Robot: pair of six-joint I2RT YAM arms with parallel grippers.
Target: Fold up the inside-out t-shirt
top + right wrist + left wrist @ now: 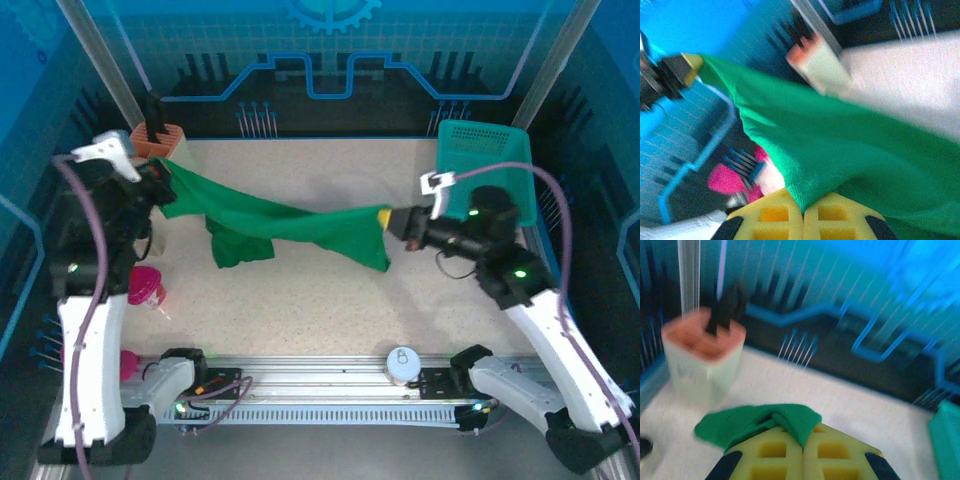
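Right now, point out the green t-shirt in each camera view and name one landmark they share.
Top external: green t-shirt stretched across the middle between left hand and right hand.
Left wrist: t-shirt at bottom centre, a fold pinched by the yellow fingers.
Right wrist: t-shirt sweeping from upper left to lower right.
Shared landmark: orange-topped white holder, at the far-left corner.

Light: bright, even, cool blue cast.
Shadow: faint, on the table [330, 185] just behind the t-shirt [300, 222].
Blur: wrist views smeared; cup [702, 357] behind t-shirt soft.
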